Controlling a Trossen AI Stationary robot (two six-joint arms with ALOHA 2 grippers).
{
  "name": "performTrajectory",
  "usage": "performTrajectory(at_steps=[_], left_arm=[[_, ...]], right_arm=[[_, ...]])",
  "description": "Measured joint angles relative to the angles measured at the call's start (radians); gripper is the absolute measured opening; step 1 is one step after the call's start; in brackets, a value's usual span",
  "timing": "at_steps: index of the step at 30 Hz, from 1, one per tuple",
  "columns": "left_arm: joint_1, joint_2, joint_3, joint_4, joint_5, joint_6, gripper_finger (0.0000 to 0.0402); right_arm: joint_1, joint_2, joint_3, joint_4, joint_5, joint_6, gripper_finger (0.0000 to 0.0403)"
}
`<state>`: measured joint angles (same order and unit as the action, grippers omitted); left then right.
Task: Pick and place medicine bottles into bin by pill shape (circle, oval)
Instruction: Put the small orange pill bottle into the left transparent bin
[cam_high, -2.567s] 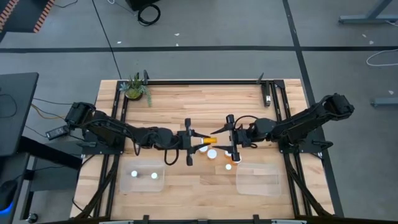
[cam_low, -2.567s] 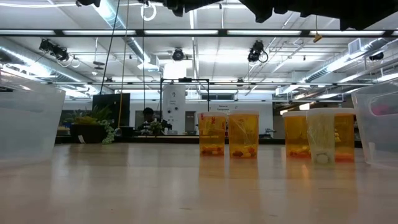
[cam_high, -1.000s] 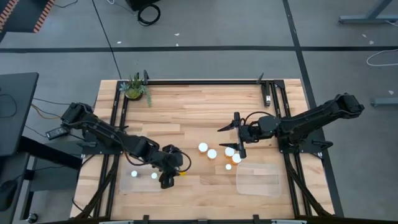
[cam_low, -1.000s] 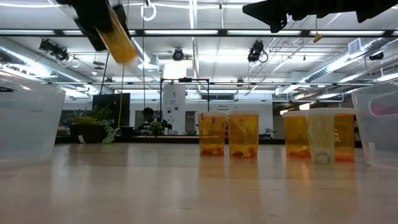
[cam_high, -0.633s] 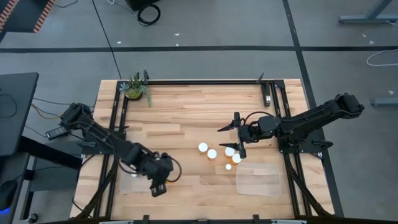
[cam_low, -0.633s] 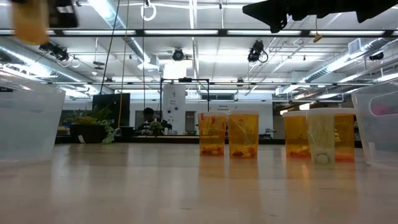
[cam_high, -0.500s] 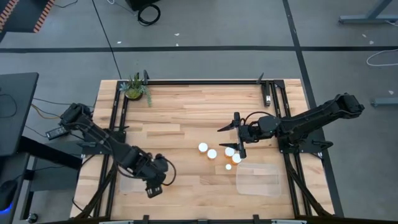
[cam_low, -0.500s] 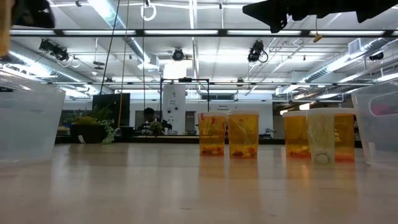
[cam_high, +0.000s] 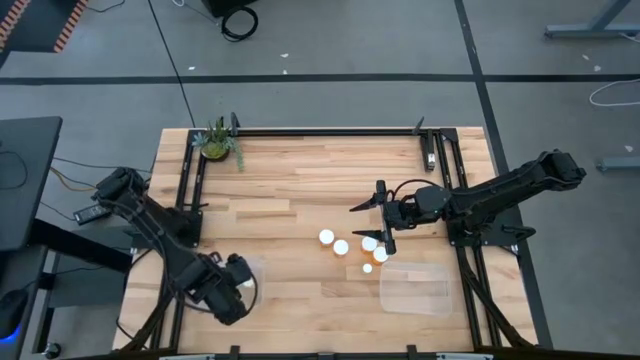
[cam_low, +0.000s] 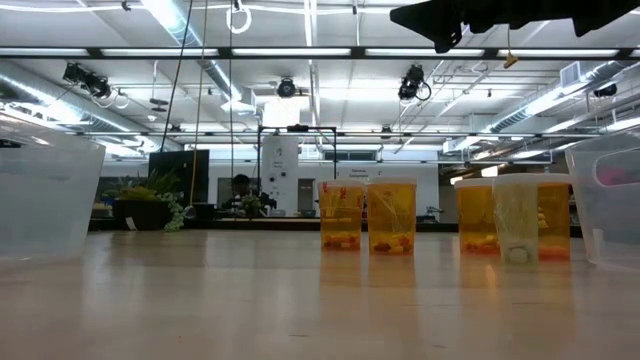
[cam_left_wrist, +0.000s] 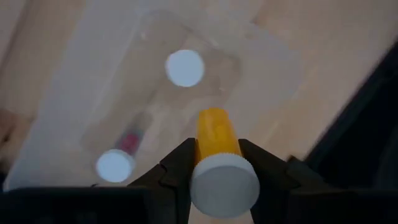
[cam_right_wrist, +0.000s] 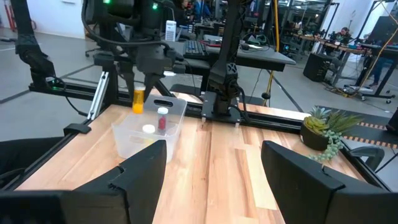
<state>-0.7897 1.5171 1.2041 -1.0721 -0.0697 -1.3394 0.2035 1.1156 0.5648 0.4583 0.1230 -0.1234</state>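
The left gripper (cam_left_wrist: 216, 163) clamps an amber medicine bottle (cam_left_wrist: 214, 134) between its fingers (cam_left_wrist: 180, 167), white cap toward the wrist, above the clear bin (cam_left_wrist: 261, 59) holding two bottles. The right gripper (cam_high: 381, 229) hangs spread wide and empty beside the white-capped bottles (cam_high: 341, 246) on the table (cam_high: 300, 170).

Left gripper (cam_left_wrist: 214, 163) clamped on an amber bottle (cam_left_wrist: 217, 159), white cap toward the camera, above a clear bin (cam_left_wrist: 261, 68) containing two white-capped bottles (cam_left_wrist: 185, 68).

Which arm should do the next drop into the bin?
Left. Its gripper is shut on a bottle right above the left bin, which holds two bottles. The right gripper hangs open and empty over the bottles at mid-table.
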Motion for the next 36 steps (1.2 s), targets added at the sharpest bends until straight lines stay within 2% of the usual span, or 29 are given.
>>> performTrajectory(at_steps=[11,19,26,36], left_arm=[[-0.027,0.129,0.000,-0.028,-0.016,0.027,0.0120],[-0.034,0.215,0.000,-0.023,0.022,0.043,0.0124],[-0.044,0.238,0.000,0.006,0.085,0.043,0.0122],[-0.053,0.245,0.000,0.023,0.082,0.069,0.0122]], right_arm=[[0.000,0.000,0.000,0.007,0.000,0.000,0.0271],[0.000,0.000,0.000,0.007,0.000,0.000,0.0271],[0.000,0.000,0.000,0.007,0.000,0.004,0.0271],[0.000,0.000,0.000,0.005,0.000,0.005,0.0271]])
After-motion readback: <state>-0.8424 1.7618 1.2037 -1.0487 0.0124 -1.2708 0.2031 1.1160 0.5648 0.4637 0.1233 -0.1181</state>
